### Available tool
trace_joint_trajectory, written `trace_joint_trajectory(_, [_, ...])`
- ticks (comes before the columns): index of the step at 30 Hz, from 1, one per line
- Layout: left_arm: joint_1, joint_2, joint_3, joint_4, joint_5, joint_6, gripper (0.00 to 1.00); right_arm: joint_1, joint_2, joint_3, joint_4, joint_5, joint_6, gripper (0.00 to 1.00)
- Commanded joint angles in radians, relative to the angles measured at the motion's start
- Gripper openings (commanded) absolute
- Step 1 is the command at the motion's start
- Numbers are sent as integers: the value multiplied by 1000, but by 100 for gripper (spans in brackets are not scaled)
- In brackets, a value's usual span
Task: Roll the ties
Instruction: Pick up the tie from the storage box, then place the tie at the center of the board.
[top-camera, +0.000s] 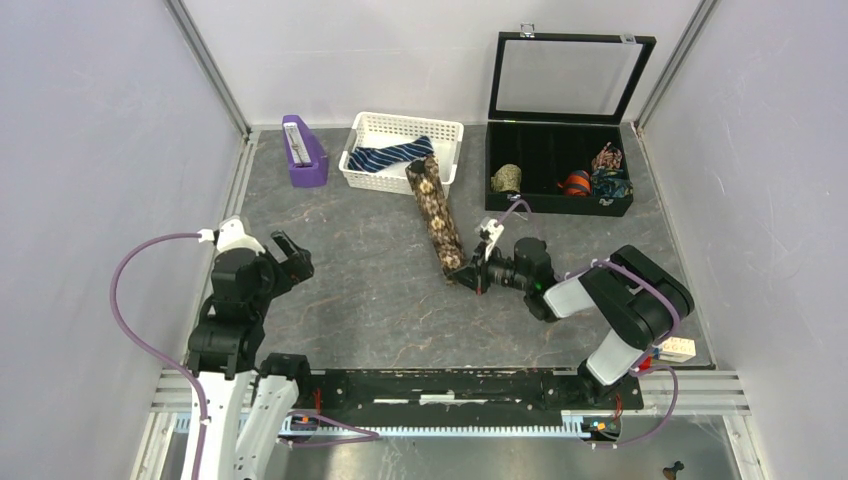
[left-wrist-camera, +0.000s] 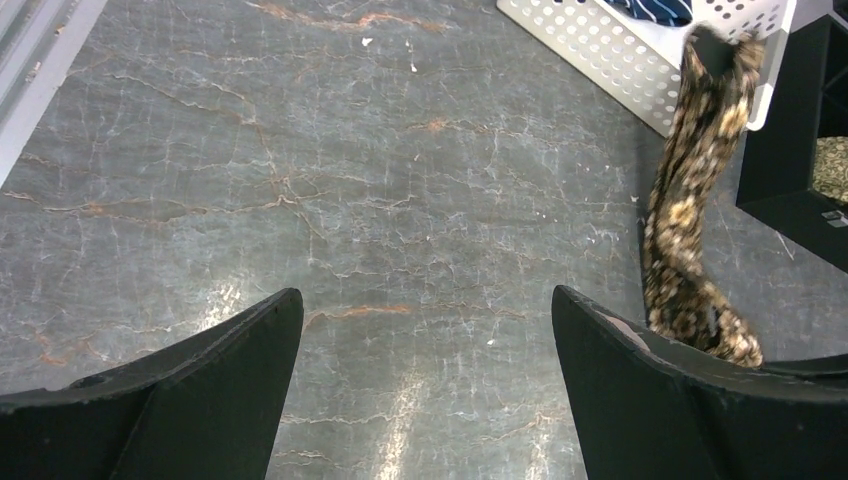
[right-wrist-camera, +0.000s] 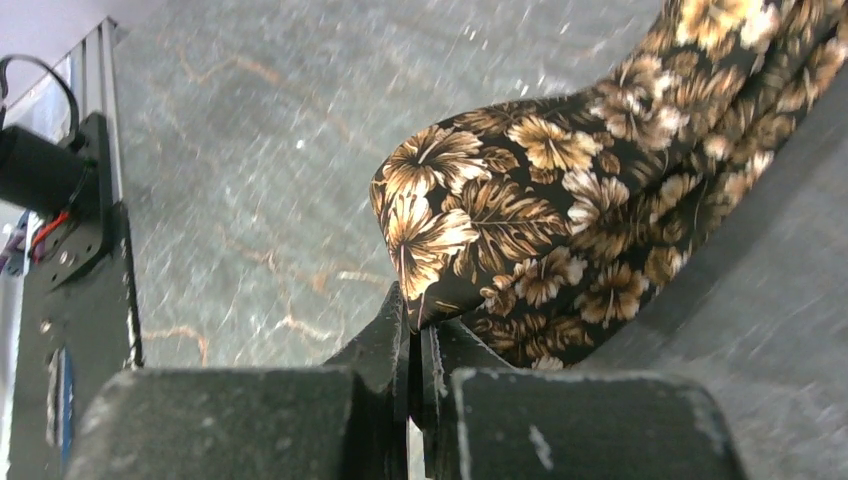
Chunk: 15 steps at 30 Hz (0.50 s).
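The brown-and-tan print tie (top-camera: 437, 210) runs from the white basket down over the table to my right gripper (top-camera: 478, 275). That gripper is shut on the tie's near end, and the fabric (right-wrist-camera: 560, 210) folds over just above the closed fingertips (right-wrist-camera: 392, 320). The same tie shows at the right of the left wrist view (left-wrist-camera: 690, 220). The navy striped tie (top-camera: 390, 155) lies in the basket (top-camera: 375, 125); a bit shows in the left wrist view (left-wrist-camera: 655, 10). My left gripper (top-camera: 290, 258) is open and empty over bare table, far left of the tie; it also shows in its own view (left-wrist-camera: 425, 330).
A black open-lid box (top-camera: 550, 195) at the back right holds several rolled ties (top-camera: 508, 178). A purple holder (top-camera: 305, 152) stands at the back left. Metal frame posts line both sides and a black rail (top-camera: 450, 385) runs along the near edge.
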Motion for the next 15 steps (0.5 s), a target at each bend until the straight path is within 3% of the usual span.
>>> trace_joint_trajectory(1, [12, 32, -3, 45, 36, -14, 100, 24, -27, -76, 111, 20, 16, 0])
trace_joint_trajectory(8, [13, 75, 0, 50, 55, -6, 100, 47, -27, -139, 216, 8, 126, 0])
trace_joint_trajectory(15, [14, 151, 35, 73, 83, 14, 100, 56, -134, -189, 117, 34, 99, 0])
